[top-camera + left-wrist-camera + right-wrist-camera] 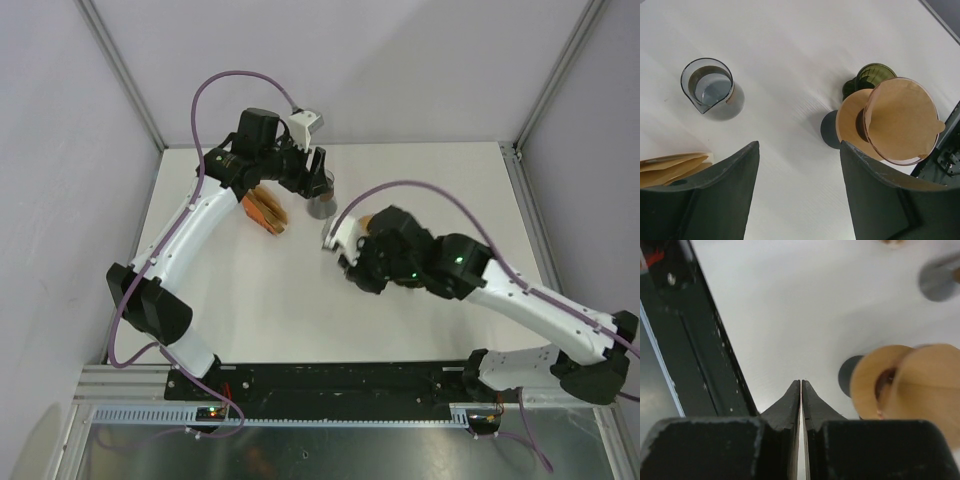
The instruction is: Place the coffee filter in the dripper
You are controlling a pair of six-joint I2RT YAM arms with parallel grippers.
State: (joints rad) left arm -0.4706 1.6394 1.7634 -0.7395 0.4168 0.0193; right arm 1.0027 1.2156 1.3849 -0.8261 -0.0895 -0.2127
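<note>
The coffee filter (pixel 900 117), seated in the dripper (pixel 847 120), looks like light, floppy, crease-prone paper; pinch its rim tab at 3 o'clock. Left claw (pixel 799 150) spread, right claw (pixel 801 385) pressed together.

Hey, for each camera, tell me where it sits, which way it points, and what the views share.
Top external: above and behind the arm bases, facing down at the table; both arms show.
Left wrist: on the left arm, facing down past the open left gripper at a glass beaker and the dripper with its filter.
Right wrist: low over the table, looking along the shut right gripper toward the dripper.
Shared: both wrist views show the dripper.
</note>
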